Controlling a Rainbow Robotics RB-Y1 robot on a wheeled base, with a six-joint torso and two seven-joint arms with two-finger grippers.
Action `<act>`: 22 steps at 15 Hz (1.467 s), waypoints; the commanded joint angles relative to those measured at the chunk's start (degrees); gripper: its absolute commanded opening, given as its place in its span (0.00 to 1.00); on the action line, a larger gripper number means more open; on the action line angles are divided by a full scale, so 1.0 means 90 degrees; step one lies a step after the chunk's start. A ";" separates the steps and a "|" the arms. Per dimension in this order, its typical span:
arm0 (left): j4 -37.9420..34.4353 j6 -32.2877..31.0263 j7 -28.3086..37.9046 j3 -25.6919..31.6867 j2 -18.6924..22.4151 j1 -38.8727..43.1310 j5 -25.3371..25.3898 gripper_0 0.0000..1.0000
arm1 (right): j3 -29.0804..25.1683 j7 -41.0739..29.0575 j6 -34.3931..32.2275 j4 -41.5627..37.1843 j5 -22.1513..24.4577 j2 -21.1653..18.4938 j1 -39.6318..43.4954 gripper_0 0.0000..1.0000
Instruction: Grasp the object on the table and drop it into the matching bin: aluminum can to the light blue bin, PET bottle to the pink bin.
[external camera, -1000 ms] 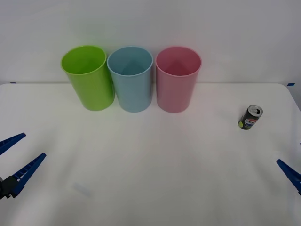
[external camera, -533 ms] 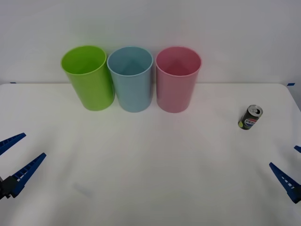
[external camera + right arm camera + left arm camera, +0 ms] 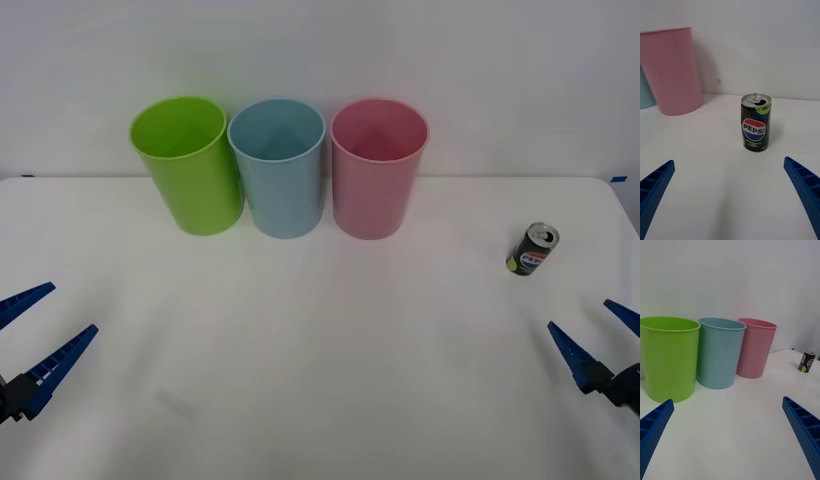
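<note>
Cut off at the front view's edges: right gripper (image 3: pixel 597 343) past the right side, left gripper (image 3: pixel 32 335) past the left. Small print under the logo on the aluminum can (image 3: pixel 756 122) too tiny to read. Light blue bin (image 3: pixel 645 90) mostly chopped by the right wrist view's edge, just a sliver beside the pink bin (image 3: pixel 674 69).

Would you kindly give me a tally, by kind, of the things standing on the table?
Bins: 3 (lime green bin, light blue bin, pink bin)
Cans: 1 (aluminum can)
Total: 4
</note>
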 commanded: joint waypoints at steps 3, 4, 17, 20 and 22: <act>0.0000 0.0000 0.0000 0.0000 0.0000 0.0000 0.0000 1.00 | 0.0034 0.0037 0.0502 0.0522 0.0176 0.0346 -0.0629 1.00; 0.0000 0.0000 0.0000 0.0000 0.0000 0.0000 0.0000 1.00 | 0.0034 0.0086 0.0512 0.0747 0.0215 0.0365 -0.0824 1.00; 0.0000 0.0000 0.0000 0.0000 0.0000 0.0000 0.0000 1.00 | 0.0034 0.0487 0.1703 0.2124 0.0595 0.0697 -0.2435 1.00; 0.0000 0.0000 0.0000 0.0000 0.0000 0.0000 0.0000 1.00 | 0.0082 0.0575 0.1996 0.2280 0.0615 0.0697 -0.2680 1.00; 0.0000 0.0000 0.0000 0.0000 0.0000 0.0000 0.0000 1.00 | 0.0082 0.0633 0.2025 0.2631 0.0615 0.0697 -0.2982 1.00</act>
